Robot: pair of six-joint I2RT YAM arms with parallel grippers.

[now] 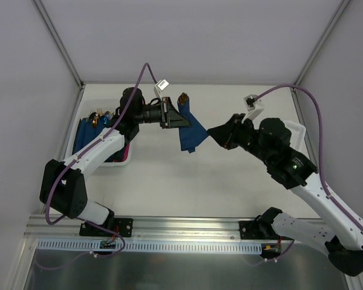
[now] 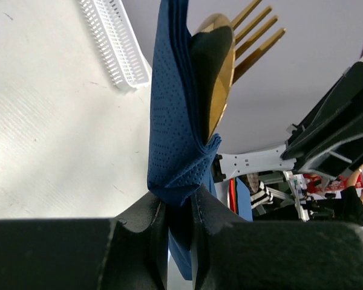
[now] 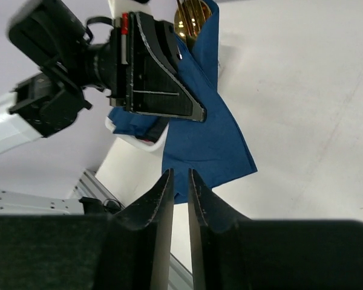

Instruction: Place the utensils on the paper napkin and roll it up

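My left gripper is raised above the table and shut on the paper napkin, a dark blue sheet folded round the utensils. A gold spoon and a gold fork stick out of the fold; the utensils' heads point to the back wall. The rest of the napkin hangs loose below. My right gripper reaches in from the right. Its fingers stand a narrow slit apart, with the napkin's near corner just beyond the tips.
A white bin at the left holds dark blue rolls with metal cutlery heads. A white slatted basket stands at the right behind my right arm.
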